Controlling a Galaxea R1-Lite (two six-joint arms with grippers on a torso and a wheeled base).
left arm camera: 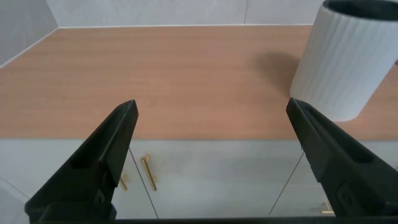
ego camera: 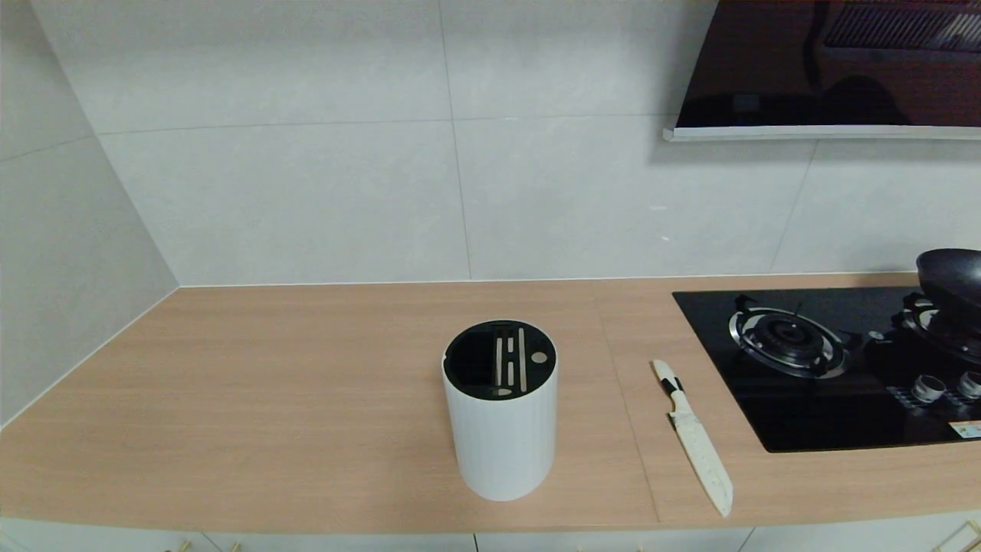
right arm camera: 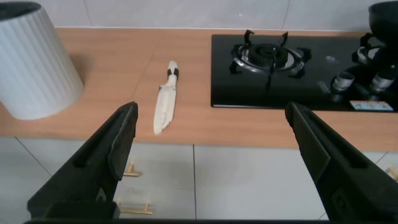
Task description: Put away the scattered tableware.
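A white ribbed cylinder holder (ego camera: 502, 418) with a black slotted top stands near the front of the wooden counter (ego camera: 306, 383). To its right a cream knife (ego camera: 693, 437) with a speckled blade lies flat, handle pointing toward the wall. My left gripper (left arm camera: 211, 118) is open, held off the counter's front edge in front of the cabinet, with the holder (left arm camera: 345, 59) beyond it to one side. My right gripper (right arm camera: 211, 118) is open too, also off the front edge, with the knife (right arm camera: 166, 104) and the holder (right arm camera: 34, 62) ahead of it on the counter.
A black gas hob (ego camera: 835, 360) sits to the right with burners, knobs and a dark pan (ego camera: 954, 280) at its far edge. A range hood (ego camera: 831, 69) hangs above. Tiled walls close the back and left. White cabinet fronts with gold handles (left arm camera: 148, 172) run below the counter.
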